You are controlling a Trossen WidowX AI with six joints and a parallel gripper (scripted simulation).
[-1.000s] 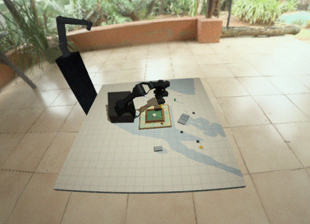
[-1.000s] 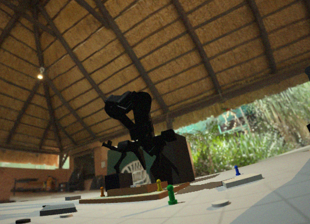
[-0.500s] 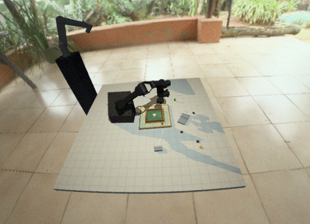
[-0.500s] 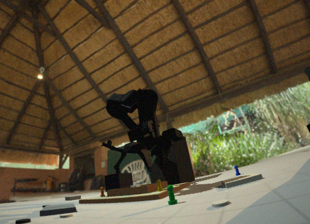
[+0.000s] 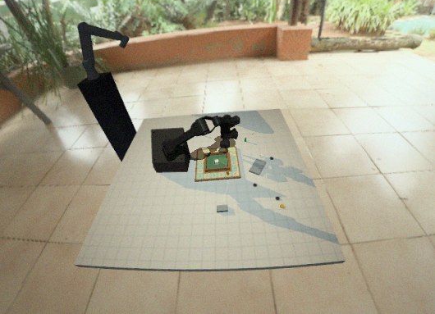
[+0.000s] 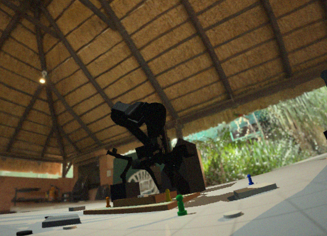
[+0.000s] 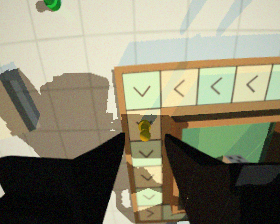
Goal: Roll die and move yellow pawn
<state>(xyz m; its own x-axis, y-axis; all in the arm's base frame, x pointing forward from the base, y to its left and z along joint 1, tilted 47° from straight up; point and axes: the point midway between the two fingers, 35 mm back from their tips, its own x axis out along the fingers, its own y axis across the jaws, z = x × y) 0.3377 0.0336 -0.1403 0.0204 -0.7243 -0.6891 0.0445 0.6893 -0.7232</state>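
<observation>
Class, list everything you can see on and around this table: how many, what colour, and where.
Game board: one, cream and green squares, on the table.
Tray: one, brown rim, green inside, on the board.
Die: one, white, in the tray.
Yellow pawn: one, on the board.
Orange pawn: one, on the board.
Green pawn: one, beside the board.
Blue pawn: one, off the board.
Grey slabs: several, around the board.
Small discs: several, black, pale and yellow, on the table.
Robot arms: two, black; one with gripper partly open over the board, one beside the table.
</observation>
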